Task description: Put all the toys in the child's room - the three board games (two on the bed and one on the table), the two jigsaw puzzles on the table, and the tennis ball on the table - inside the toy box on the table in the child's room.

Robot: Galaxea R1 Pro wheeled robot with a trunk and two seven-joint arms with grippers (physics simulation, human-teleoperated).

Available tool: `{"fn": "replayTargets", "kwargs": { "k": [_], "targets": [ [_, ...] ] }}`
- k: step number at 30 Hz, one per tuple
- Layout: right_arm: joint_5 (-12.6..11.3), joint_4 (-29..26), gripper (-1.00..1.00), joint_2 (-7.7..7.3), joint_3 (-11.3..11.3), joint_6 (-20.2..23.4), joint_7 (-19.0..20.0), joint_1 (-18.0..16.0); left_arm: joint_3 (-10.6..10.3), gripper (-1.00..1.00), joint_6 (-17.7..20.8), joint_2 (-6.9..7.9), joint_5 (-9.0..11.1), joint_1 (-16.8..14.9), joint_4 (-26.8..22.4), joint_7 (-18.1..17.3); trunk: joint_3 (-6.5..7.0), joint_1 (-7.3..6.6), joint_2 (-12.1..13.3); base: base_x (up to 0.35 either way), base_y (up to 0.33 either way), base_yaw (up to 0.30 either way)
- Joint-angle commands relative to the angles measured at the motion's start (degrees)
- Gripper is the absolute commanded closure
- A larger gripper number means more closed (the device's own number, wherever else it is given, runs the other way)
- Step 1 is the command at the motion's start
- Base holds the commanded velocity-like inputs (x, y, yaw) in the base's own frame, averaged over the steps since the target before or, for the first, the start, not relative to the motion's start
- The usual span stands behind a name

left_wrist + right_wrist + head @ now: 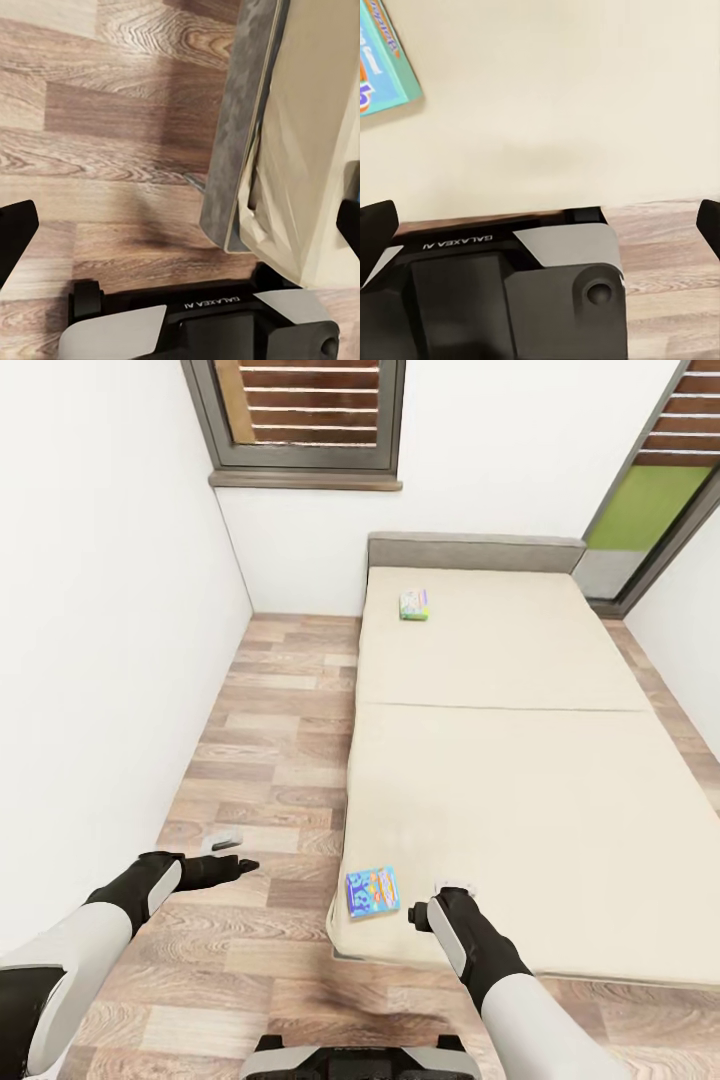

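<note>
Two board games lie on the bed [520,780]. The blue cartoon one [372,891] rests by the mattress's near left corner, and its edge shows in the right wrist view [382,67]. The pale multicoloured one [414,604] sits far off near the grey headboard [475,550]. My right gripper [441,897] hovers open over the mattress just right of the blue game, with nothing between its fingers [376,229]. My left gripper [232,857] hangs open over the wood floor left of the bed, its fingers [15,232] spread wide and empty.
A white wall [100,660] runs close along the left, leaving a strip of plank floor [280,760] between it and the bed. Dark-framed windows [300,420] stand behind the headboard and at the far right. The bed corner [277,150] shows in the left wrist view.
</note>
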Motion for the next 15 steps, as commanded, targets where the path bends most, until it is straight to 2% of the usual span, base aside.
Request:
{"fn": "replayTargets", "kwargs": {
  "k": [1, 15],
  "targets": [
    [-0.51, -0.07, -1.0, 0.0, 0.16, 0.18, -0.5, -0.02, -0.24, -1.0, 0.47, 0.04, 0.57, -0.02, -0.08, 0.02, -0.18, 0.03, -0.1, 0.0, 0.0, 0.0],
    [-0.5, -0.12, -1.0, 0.0, 0.4, 0.07, -0.49, -0.02, -0.28, -1.0, 0.47, 0.05, 0.57, -0.01, -0.09, 0.02, -1.5, 0.03, -0.1, 0.0, 0.0, 0.0]
  ]
}}
